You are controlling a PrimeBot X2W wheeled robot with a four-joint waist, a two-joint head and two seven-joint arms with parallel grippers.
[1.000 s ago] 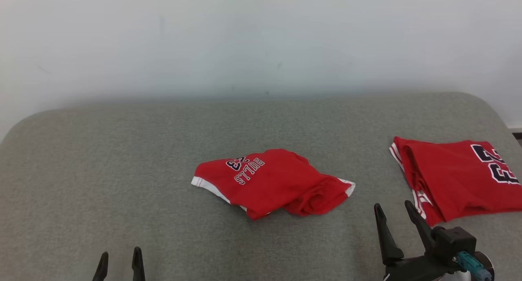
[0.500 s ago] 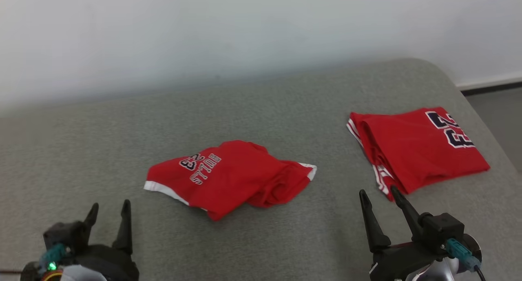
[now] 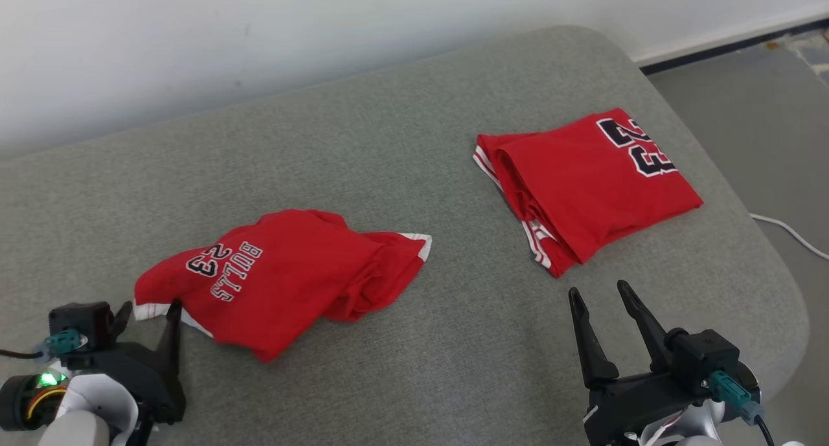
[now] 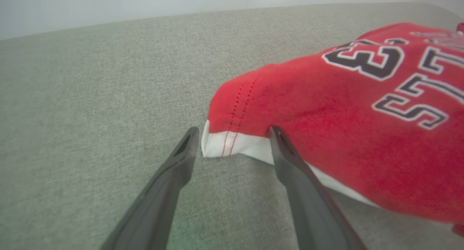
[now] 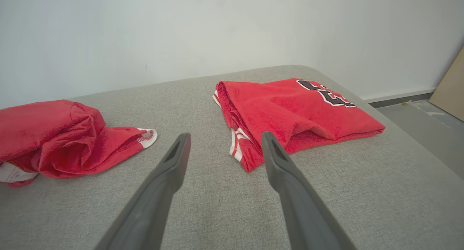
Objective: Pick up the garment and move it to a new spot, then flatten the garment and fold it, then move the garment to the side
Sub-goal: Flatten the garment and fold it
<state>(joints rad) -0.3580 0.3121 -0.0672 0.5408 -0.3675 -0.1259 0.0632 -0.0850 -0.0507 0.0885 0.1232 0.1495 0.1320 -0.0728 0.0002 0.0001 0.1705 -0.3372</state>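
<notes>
A crumpled red garment (image 3: 285,271) with "BULLS 23" lettering and a white hem lies on the grey padded table (image 3: 388,142), left of centre. My left gripper (image 3: 147,311) is open at its near-left corner. In the left wrist view that white-hemmed corner of the garment (image 4: 344,126) sits right at the tips of the left gripper (image 4: 233,132), not clamped. My right gripper (image 3: 600,290) stands open above the table at the lower right, holding nothing. The right wrist view has the right gripper (image 5: 225,135) open, with the crumpled garment (image 5: 54,141) to its left.
A second red garment (image 3: 583,174), folded, with a "23" on it, lies near the table's right end, just beyond my right gripper; it is also in the right wrist view (image 5: 290,108). Grey floor (image 3: 764,109) with a white cable (image 3: 790,232) lies past the rounded right edge.
The head camera has swung, shifting the whole picture. My left gripper has come forward to the crumpled garment's white-hemmed corner. Both grippers stay open; the garments lie as before.
</notes>
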